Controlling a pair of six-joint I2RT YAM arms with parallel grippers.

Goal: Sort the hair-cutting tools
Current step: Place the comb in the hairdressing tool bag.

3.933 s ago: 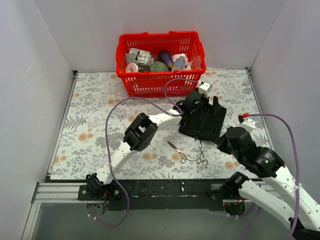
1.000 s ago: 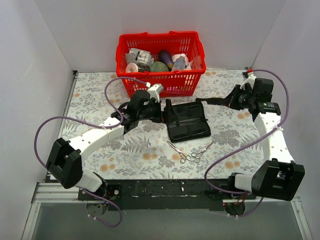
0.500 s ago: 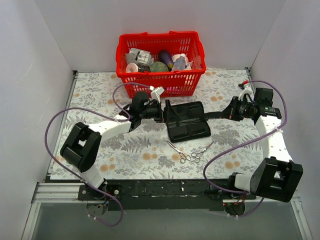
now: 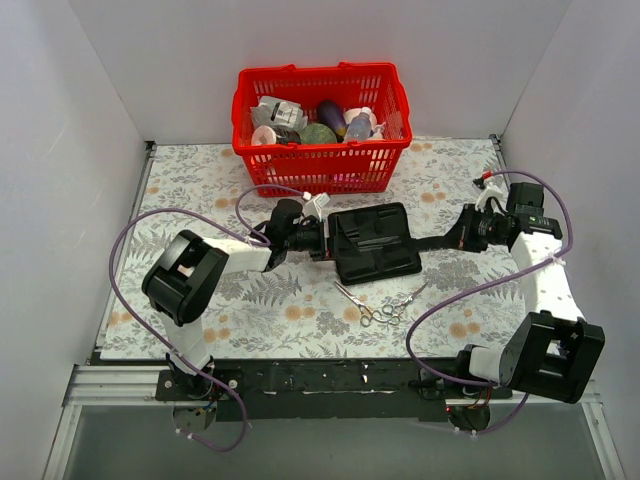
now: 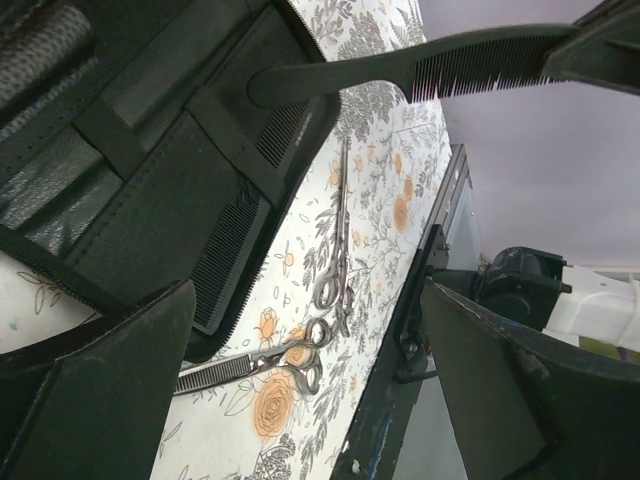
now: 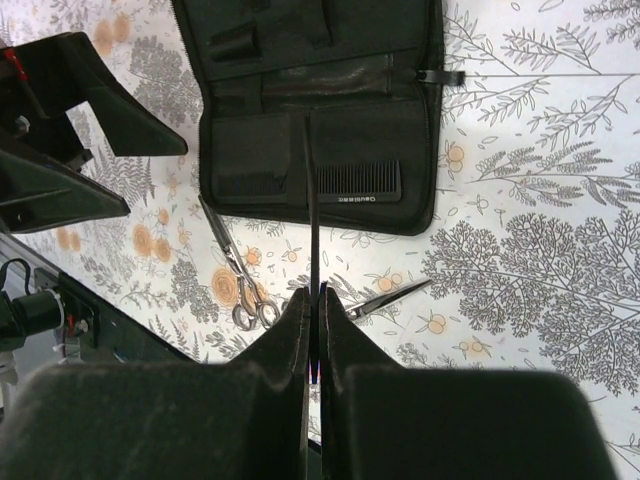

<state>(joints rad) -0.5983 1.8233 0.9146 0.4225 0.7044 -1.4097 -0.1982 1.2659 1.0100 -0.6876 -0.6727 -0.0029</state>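
The black comb (image 4: 436,241) is pinched in my right gripper (image 4: 463,235), which is shut on its toothed end; its handle tip reaches over the open black case (image 4: 375,243). In the right wrist view the comb (image 6: 311,190) shows edge-on between the shut fingers (image 6: 313,300), pointing into the case's pockets (image 6: 310,110). Two silver scissors (image 4: 360,303) (image 4: 402,299) lie on the floral cloth in front of the case. My left gripper (image 4: 321,242) is open at the case's left edge. The left wrist view shows the comb (image 5: 400,70) and both scissors (image 5: 335,240) (image 5: 250,362).
A red plastic basket (image 4: 322,168) with bottles and packets stands at the back. A second, wider comb (image 6: 357,184) sits in a case pocket. White walls close in left, right and back. The black rail (image 4: 330,375) runs along the near edge.
My right gripper has brought the comb a little towards the back. My left arm has folded in towards the case's left edge, and the case now lies flat open.
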